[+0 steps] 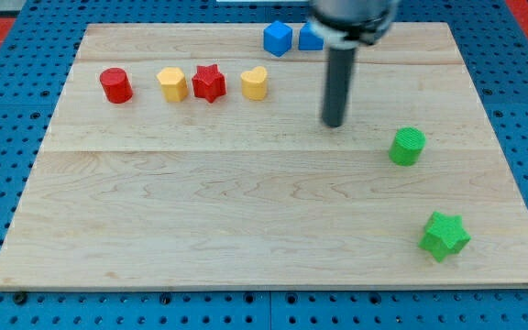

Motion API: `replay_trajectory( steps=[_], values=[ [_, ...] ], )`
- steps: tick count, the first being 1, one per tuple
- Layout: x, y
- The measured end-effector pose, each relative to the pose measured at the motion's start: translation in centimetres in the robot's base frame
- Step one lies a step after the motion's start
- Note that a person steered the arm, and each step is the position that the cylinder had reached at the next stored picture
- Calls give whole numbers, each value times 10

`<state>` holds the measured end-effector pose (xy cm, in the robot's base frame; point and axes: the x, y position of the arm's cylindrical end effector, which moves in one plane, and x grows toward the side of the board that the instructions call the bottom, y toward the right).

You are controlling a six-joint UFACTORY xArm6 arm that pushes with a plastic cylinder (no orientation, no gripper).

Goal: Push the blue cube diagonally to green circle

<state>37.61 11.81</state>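
Note:
A blue cube point(278, 38) sits near the top edge of the wooden board point(200, 211), a little right of centre. A second blue block point(311, 38) lies just to its right, partly hidden behind the arm. The green circle, a short cylinder point(408, 146), stands at the view's right, mid-height. My tip point(334, 123) rests on the board below the two blue blocks and left of the green cylinder, touching none of them.
A red cylinder point(115, 85), a yellow hexagon block point(172, 84), a red star point(209, 82) and a yellow heart point(255, 82) form a row at the upper left. A green star point(445, 236) lies at the lower right. Blue pegboard surrounds the board.

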Motion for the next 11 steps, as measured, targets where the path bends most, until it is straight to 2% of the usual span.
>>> replay_trajectory(
  steps=[1, 2, 3, 4, 7, 8, 9, 10, 11],
  values=[
    [-64, 34],
    [-125, 39],
    [-183, 8],
    [-183, -11],
    [-184, -137],
    [-176, -158],
    [-126, -146],
    [-95, -134],
    [-141, -166]
  ],
)
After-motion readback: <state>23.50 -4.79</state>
